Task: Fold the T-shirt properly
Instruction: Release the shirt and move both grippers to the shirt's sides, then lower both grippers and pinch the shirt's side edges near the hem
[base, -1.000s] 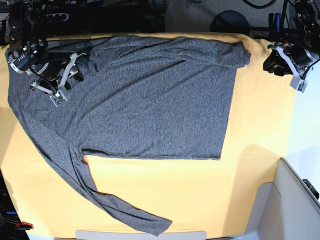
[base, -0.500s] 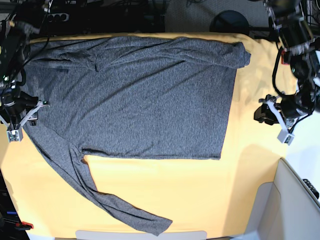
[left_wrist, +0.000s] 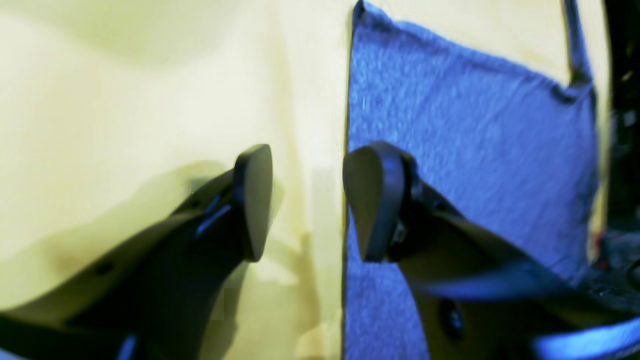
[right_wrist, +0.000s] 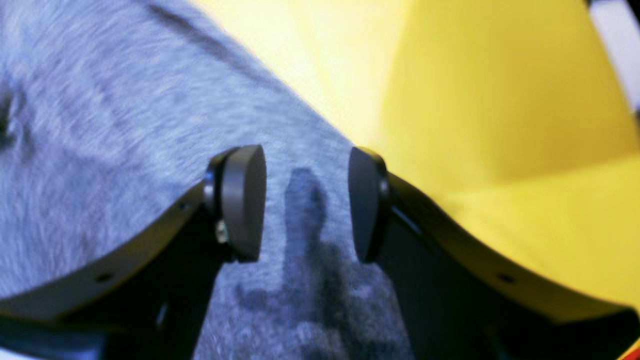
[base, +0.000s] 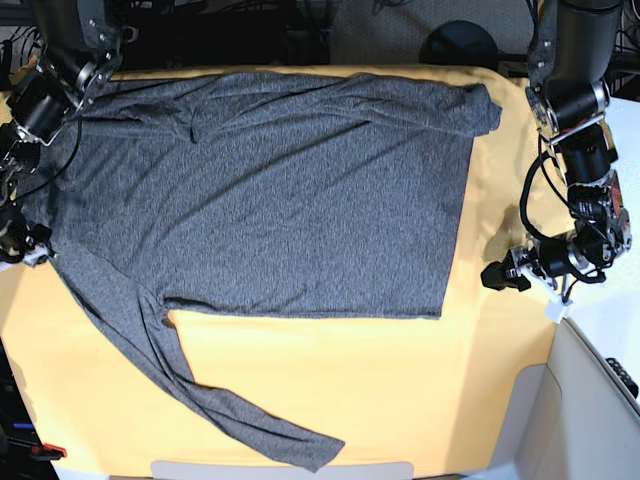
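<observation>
Left wrist view: left gripper (left_wrist: 307, 202) low beside the hem edge of the T-shirt (left_wrist: 470, 135), likely lined up for a corner pick; jaws spread wide, both over the yellow cloth (left_wrist: 125, 90), pinching nothing.

Right wrist view: right gripper (right_wrist: 305, 200) over the T-shirt (right_wrist: 100, 150) near its border, probably aimed at the shoulder; jaws spread, nothing between them.

Base view: T-shirt (base: 290, 190) flat on the counter (base: 400, 390), one sleeve trailing toward the near edge, unfolded; left gripper (base: 497, 276) just off the hem corner, right gripper (base: 22, 245) at the far shoulder side.

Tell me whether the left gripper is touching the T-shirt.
Apart. The base view shows the left gripper out over bare yellow cloth, clear of the T-shirt hem edge.
</observation>
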